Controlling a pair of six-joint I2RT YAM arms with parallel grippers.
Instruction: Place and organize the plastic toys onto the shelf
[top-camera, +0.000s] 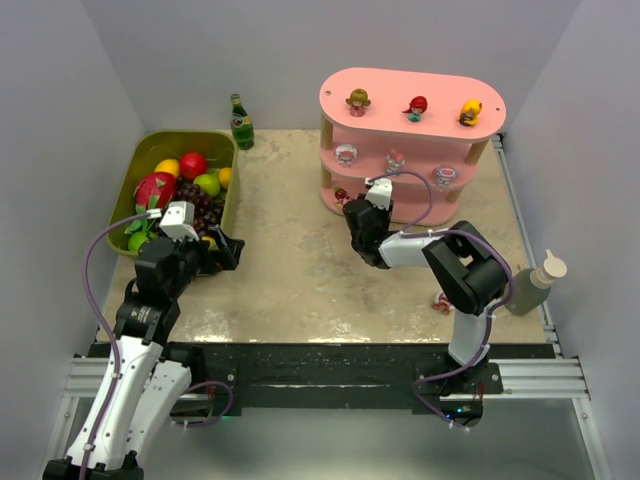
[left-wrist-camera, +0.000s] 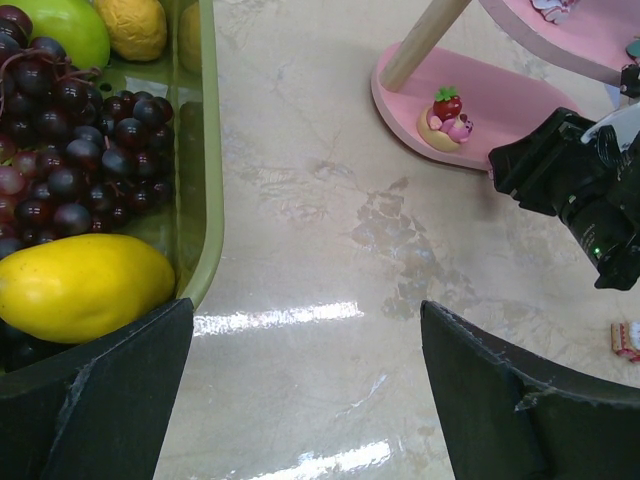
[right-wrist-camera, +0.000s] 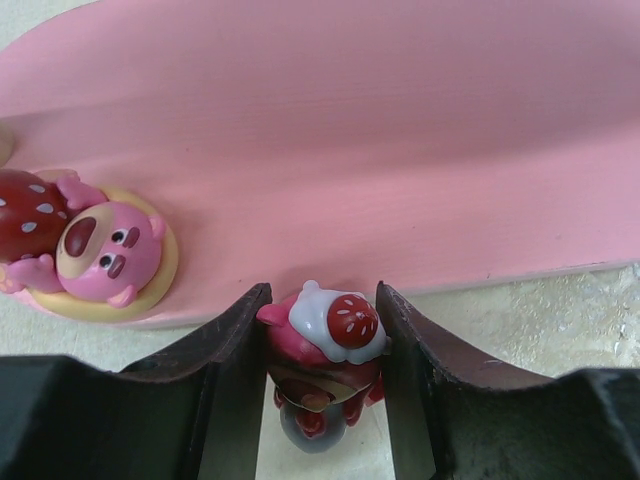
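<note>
Your right pincer (right-wrist-camera: 322, 300) pinches a red-and-white figurine (right-wrist-camera: 335, 325) just short of the shelf's bottom board (right-wrist-camera: 350, 150) ahead; release now and it may tip off the edge. Your left pincer (left-wrist-camera: 308, 330) hangs spread.

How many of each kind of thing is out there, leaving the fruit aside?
Toy figurines: 9 (7 on the shelf, 1 in the right gripper, 1 on the table)
Bottles: 2 (green, tan)
Shelf: 1
Green bin: 1
Total: 13
</note>
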